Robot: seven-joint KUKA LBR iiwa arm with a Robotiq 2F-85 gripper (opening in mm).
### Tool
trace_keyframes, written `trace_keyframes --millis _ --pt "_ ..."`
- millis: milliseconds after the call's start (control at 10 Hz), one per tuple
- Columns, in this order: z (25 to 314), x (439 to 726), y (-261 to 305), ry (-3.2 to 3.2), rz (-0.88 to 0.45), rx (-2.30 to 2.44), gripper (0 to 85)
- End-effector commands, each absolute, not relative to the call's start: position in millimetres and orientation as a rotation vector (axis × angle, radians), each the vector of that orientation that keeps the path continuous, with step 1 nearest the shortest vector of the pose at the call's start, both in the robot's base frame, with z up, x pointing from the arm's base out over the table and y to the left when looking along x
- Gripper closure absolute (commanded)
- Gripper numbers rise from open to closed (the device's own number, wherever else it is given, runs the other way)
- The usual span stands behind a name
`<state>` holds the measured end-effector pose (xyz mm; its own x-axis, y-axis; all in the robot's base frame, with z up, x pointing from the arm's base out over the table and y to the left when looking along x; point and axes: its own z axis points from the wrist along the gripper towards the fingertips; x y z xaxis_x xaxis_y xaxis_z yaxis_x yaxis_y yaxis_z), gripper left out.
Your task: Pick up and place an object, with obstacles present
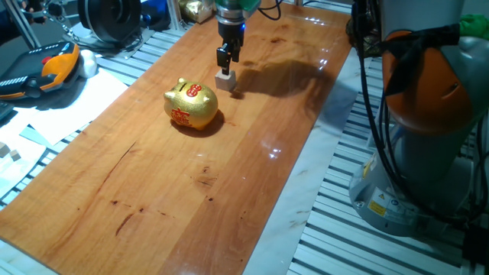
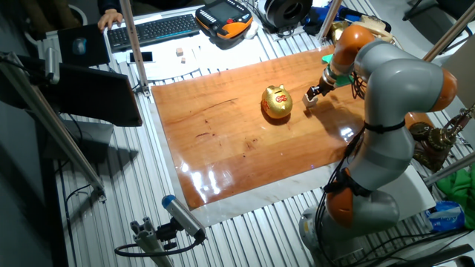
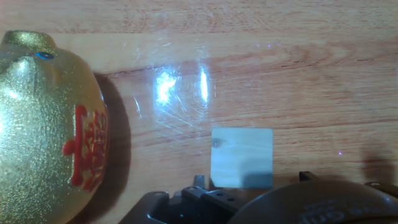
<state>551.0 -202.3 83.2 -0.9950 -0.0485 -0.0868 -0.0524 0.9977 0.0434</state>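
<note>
Wooden table [image 1: 252, 176], arm vertical, fingers [image 1: 224, 59] just above cube [image 1: 225, 80], gripper open.

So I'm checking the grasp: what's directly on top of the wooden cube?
The hand sits directly above the wooden cube. Its fingers don't touch the cube; in the hand view the cube's top face is bare.

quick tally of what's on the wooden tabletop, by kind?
Cube: 1
Piggy bank: 1
Total: 2
The gripper is directly above the cube.
</note>
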Motion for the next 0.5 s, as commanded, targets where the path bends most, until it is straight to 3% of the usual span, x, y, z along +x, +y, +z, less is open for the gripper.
trace_keyframes --millis 0,400 --pt "82.4 550.9 -202.2 3.054 0.07 -0.075 17.0" --pt "76.7 550.7 -201.6 3.047 0.072 -0.065 17.0"
